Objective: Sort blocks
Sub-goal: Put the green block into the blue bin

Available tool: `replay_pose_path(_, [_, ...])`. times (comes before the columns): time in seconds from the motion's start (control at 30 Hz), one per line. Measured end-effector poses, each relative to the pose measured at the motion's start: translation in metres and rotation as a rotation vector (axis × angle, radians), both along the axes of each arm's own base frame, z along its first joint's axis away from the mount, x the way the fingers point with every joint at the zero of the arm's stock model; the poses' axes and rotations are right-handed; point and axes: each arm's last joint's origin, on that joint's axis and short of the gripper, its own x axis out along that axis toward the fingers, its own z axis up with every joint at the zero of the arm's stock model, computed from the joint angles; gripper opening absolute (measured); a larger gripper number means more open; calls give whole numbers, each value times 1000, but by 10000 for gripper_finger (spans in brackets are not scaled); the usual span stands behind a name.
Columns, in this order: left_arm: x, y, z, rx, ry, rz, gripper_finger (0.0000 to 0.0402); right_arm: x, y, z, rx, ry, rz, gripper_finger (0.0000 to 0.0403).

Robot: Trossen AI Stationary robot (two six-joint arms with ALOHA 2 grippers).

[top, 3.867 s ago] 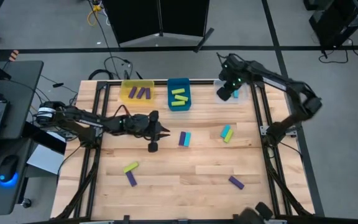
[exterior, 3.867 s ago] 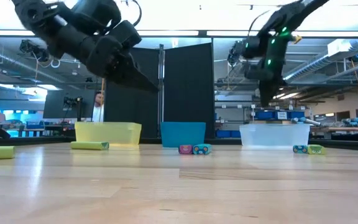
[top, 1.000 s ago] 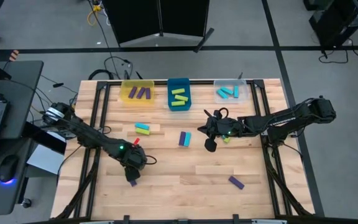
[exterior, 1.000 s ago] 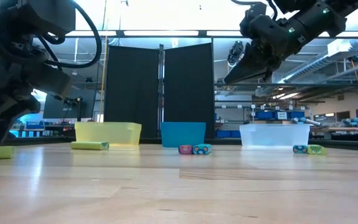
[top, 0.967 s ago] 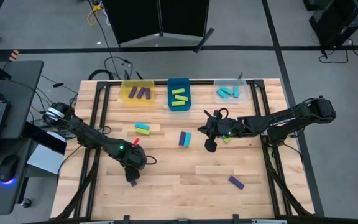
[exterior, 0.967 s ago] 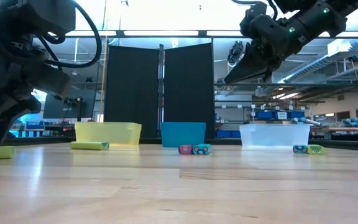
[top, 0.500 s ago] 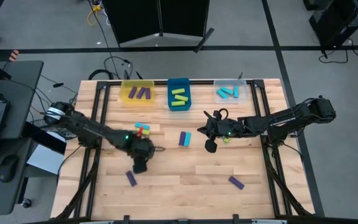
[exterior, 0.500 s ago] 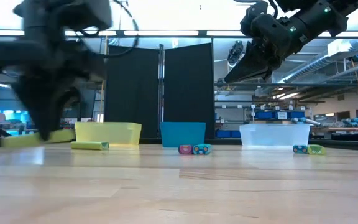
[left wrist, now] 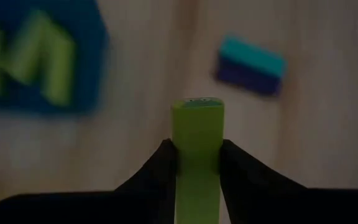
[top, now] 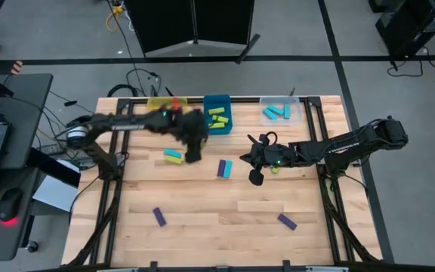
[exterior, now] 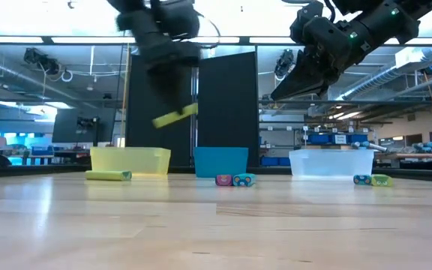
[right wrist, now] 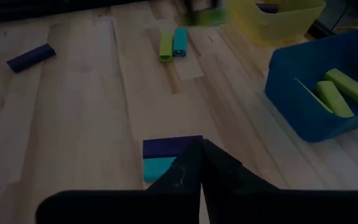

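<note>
My left gripper [exterior: 172, 103] hangs high over the table's far middle, next to the blue bin [top: 219, 121], shut on a lime block [exterior: 175, 115]. Lime blocks [top: 217, 118] lie in that bin. My right gripper [top: 255, 176] hovers shut and empty high over the table, to the right of a purple-and-cyan pair of blocks [right wrist: 164, 155] lying flat on it. A cyan-and-lime pair [top: 173, 156] lies below my left arm. Two purple blocks [top: 158, 216] [top: 286, 221] lie flat near the front edge. My left gripper pinches the lime block's two long sides [left wrist: 197, 140] between its two fingers [left wrist: 164, 163]. The block runs on past the fingertips, its end face [left wrist: 196, 103] pointing away. The fingers slant down from above. The block hangs clear of the table, slightly tilted.
A yellow bin [top: 159, 105] stands at the far edge, partly under my left arm. A clear bin [top: 282, 112] at the far right holds cyan blocks. A lime-and-cyan pair [top: 276, 168] lies beside my right gripper. Bare wood lies in the table's near middle.
My left gripper has lifted the lime block off the table's near left and carried it up toward the far edge and the blue bin, turning as it went. The block now hangs high, clear of the table. My right arm has moved from the clear bin toward the table's middle.
</note>
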Motion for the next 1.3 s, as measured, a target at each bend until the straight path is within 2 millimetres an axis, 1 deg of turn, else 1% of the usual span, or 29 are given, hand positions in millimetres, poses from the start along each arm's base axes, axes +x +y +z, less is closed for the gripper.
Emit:
replay_pose_path(0.07, [15,18,11,42,-20,-23,95,0,0,0,0,0,0,16])
replay_pose_path(0.13, [30,38,17,73,-23,-40,95,0,0,0,0,0,0,13])
replay_pose_path(0.23, [49,66,18,80,-10,-53,95,0,0,0,-5,1,3,10])
replay_pose_path(0.37, [71,94,11,72,4,-69,95,0,-3,0,-6,2,-6,12])
replay_pose_path(0.47, [84,106,-4,58,43,-74,95,0,-4,0,-11,4,-9,12])
replay_pose_path(0.53, [91,110,-16,55,60,-73,95,0,-5,0,-20,7,-5,12])
replay_pose_path(0.7, [102,106,-42,105,141,-88,95,0,-4,0,-34,12,5,12])
replay_pose_path(0.87, [107,108,-50,141,145,-89,95,0,-5,0,-33,12,4,12])
replay_pose_path(1.07, [108,110,-48,194,139,-101,95,0,-4,0,-32,12,3,12])
replay_pose_path(1.3, [106,111,-48,237,174,-85,95,0,-4,0,-30,11,2,12])
